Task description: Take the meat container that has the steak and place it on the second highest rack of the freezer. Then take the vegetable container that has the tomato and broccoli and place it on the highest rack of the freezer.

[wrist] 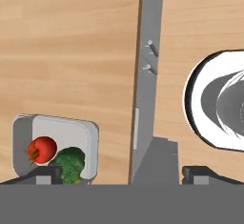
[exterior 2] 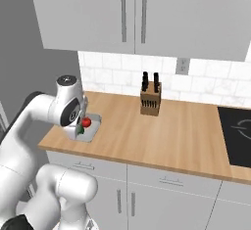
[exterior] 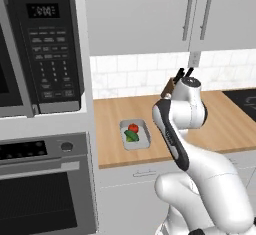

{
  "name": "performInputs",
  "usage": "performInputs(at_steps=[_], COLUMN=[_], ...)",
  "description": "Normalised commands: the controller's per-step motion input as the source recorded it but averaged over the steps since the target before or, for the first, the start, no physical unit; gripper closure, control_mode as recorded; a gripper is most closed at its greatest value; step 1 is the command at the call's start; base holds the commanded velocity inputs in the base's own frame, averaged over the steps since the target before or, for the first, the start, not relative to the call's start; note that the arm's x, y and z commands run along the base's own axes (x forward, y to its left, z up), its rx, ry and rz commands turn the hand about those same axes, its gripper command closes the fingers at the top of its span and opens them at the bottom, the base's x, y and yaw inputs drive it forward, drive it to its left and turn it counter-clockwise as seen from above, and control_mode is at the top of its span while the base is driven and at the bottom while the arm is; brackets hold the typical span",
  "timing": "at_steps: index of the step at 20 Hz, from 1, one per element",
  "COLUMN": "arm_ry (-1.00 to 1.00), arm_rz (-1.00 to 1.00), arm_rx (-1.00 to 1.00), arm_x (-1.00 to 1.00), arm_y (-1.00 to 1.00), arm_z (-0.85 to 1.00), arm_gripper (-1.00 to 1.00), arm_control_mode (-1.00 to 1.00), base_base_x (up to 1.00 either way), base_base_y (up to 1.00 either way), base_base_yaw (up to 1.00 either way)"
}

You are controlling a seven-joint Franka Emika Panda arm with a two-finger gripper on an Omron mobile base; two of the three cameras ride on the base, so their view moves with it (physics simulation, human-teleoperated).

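Note:
The vegetable container (exterior: 145, 129), a shallow light-grey tray, sits near the counter's front left corner. It holds the red tomato (exterior: 133, 127) and the green broccoli (exterior: 131, 136). The right base view shows the container (exterior 2: 94, 120), tomato (exterior 2: 86, 122) and broccoli (exterior 2: 80, 130) partly behind my arm. From above, the hand view looks down on the container (wrist: 71, 128) at lower left, with tomato (wrist: 42, 150) and broccoli (wrist: 70, 163). My gripper (wrist: 124, 174) is open, nothing between its fingertips (wrist: 47, 173); its left tip overlaps the tray's near edge. The meat container, steak and freezer are out of view.
A wooden knife block (exterior 2: 150, 99) stands at the back of the wood counter (exterior 2: 162, 131). A black stovetop (exterior 2: 238, 133) lies at the right. A microwave (exterior: 40, 49) and oven (exterior: 45, 189) stand left of the counter. Wall cabinets (exterior 2: 132, 13) hang overhead.

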Motion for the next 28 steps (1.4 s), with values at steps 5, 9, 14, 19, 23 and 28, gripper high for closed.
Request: performInputs(at_steps=[5, 9, 14, 19, 23, 28], arm_ry=[0.08, 0.06, 0.10, 0.09, 0.02, -0.02], arm_rz=[0.00, 0.04, 0.10, -0.01, -0.14, -0.10], arm_rx=[0.03, 0.07, 0.08, 0.03, 0.00, -0.07], arm_x=[0.40, 0.21, 0.47, 0.28, 0.10, 0.03], arm_y=[0.09, 0.04, 0.09, 0.29, 0.31, 0.19], arm_z=[-0.74, -0.76, -0.60, -0.40, -0.01, 0.00], arm_gripper=[-1.00, -1.00, -1.00, -1.00, -1.00, -1.00], arm_control_mode=[-1.00, -1.00, -1.00, -1.00, -1.00, -1.00], base_base_x=[0.00, 0.00, 0.00, 0.00, 0.00, 0.00], base_base_y=[0.00, 0.00, 0.00, 0.00, 0.00, 0.00], base_base_yaw=[0.00, 0.00, 0.00, 0.00, 0.00, 0.00])
